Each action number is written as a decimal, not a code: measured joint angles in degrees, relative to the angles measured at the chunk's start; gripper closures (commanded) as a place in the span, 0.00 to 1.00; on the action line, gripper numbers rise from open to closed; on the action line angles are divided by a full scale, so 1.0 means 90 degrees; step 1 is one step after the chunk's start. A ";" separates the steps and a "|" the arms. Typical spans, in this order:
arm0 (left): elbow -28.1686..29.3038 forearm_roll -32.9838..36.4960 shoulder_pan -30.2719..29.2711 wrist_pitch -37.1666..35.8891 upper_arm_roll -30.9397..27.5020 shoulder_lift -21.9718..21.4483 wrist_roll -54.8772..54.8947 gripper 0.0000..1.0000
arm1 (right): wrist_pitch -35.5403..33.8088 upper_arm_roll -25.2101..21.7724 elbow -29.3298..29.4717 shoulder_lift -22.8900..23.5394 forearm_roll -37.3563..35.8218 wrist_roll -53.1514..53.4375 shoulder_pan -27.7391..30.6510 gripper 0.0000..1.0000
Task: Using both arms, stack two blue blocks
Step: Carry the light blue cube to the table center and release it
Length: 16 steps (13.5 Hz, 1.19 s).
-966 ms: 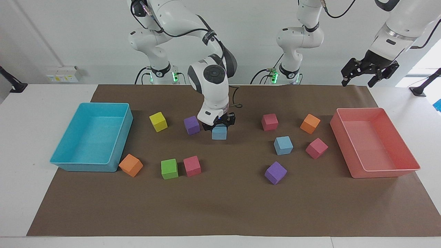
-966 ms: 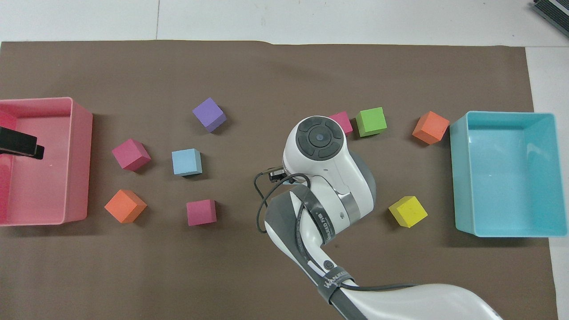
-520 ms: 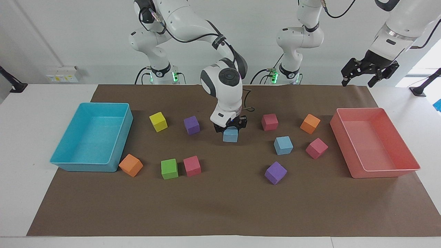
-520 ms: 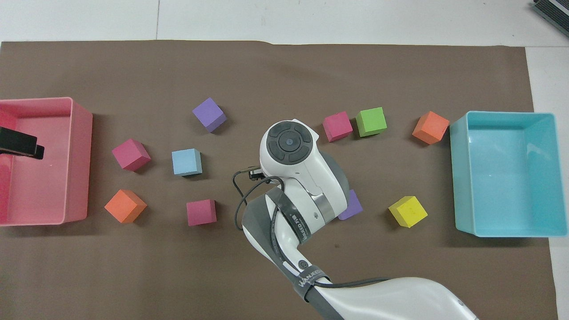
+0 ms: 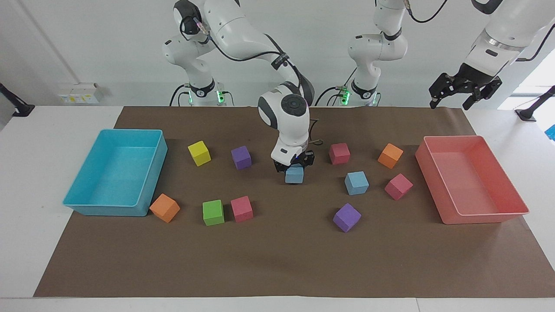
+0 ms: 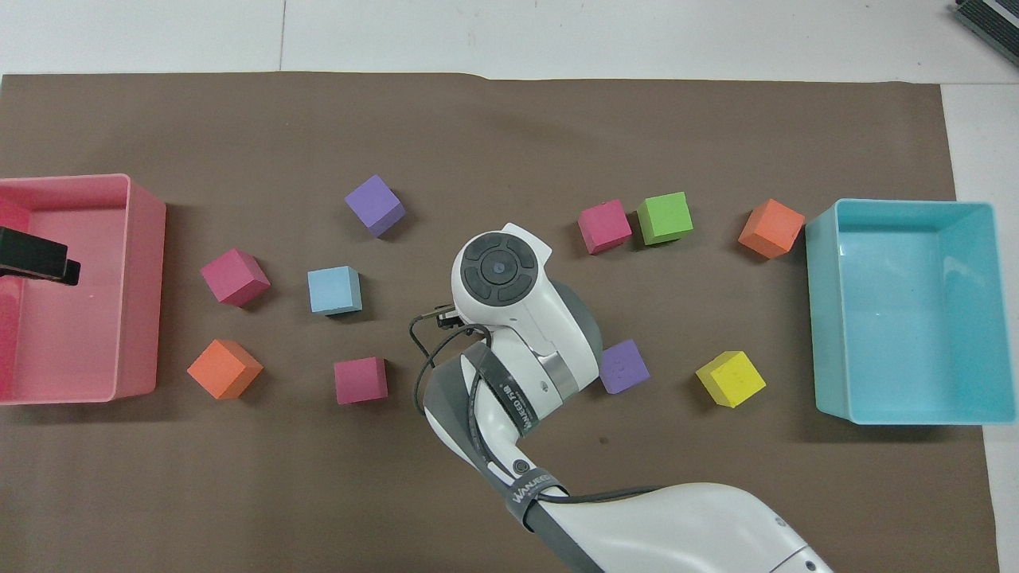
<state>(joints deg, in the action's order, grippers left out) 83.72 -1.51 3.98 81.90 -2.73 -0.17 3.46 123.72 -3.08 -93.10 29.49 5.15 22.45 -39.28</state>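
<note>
One blue block (image 5: pixel 294 175) is sitting pinched in my right gripper (image 5: pixel 294 167) over the mat (image 5: pixel 277 260) — my left gripper (image 5: pixel 466 89), fingers spread and empty, is waiting above the pink tray (image 5: pixel 483 212).

Mat (image 5: pixel 277 260): brown. Trays: cyan (image 5: pixel 86 203), pink (image 5: pixel 485 216). Cubes: 2 light blue blocks (image 5: pixel 294 175) (image 5: pixel 356 183), yellow cube (image 5: pixel 199 153), green cube (image 5: pixel 213 212). Arms white, black bands.

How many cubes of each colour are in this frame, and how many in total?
blue cubes: 2
purple cubes: 2
orange cubes: 2
pink cubes: 3
yellow cube: 1
green cube: 1
Total: 11
</note>
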 measured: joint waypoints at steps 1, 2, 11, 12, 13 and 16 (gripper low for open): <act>0.0000 0.0000 0.0000 0.0000 0.0001 0.0000 0.0000 0.00 | 0.0001 0.0000 -0.0003 0.0021 0.0000 -0.0024 0.0000 1.00; 0.0000 0.0000 0.0000 0.0000 0.0001 0.0000 0.0000 0.00 | 0.0001 0.0000 -0.0014 0.0038 0.0000 -0.0040 -0.0001 1.00; 0.0000 0.0000 0.0000 0.0000 0.0012 0.0000 0.0000 0.00 | 0.0104 -0.0001 -0.0206 0.0049 -0.0004 -0.0675 -0.0011 0.00; 0.0000 0.0000 0.0000 0.0000 0.0015 0.0000 0.0000 0.00 | 0.0117 -0.0006 -0.0208 0.0049 -0.0004 -0.0674 -0.0010 0.00; 0.0000 0.0000 0.0000 0.0000 0.0020 0.0000 0.0000 0.00 | 0.0129 -0.0023 -0.0206 0.0049 -0.0002 -0.0674 -0.0008 0.00; 0.0000 0.0000 0.0000 0.0004 0.0024 0.0000 0.0000 0.00 | 0.0133 -0.0071 -0.0171 0.0003 0.0014 -0.0671 0.0013 0.00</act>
<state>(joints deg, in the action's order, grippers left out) 83.72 -1.51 3.98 81.93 -2.51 -0.17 3.45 124.91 -3.72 -94.64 29.52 5.27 16.41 -39.17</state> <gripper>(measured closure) 0.000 0.000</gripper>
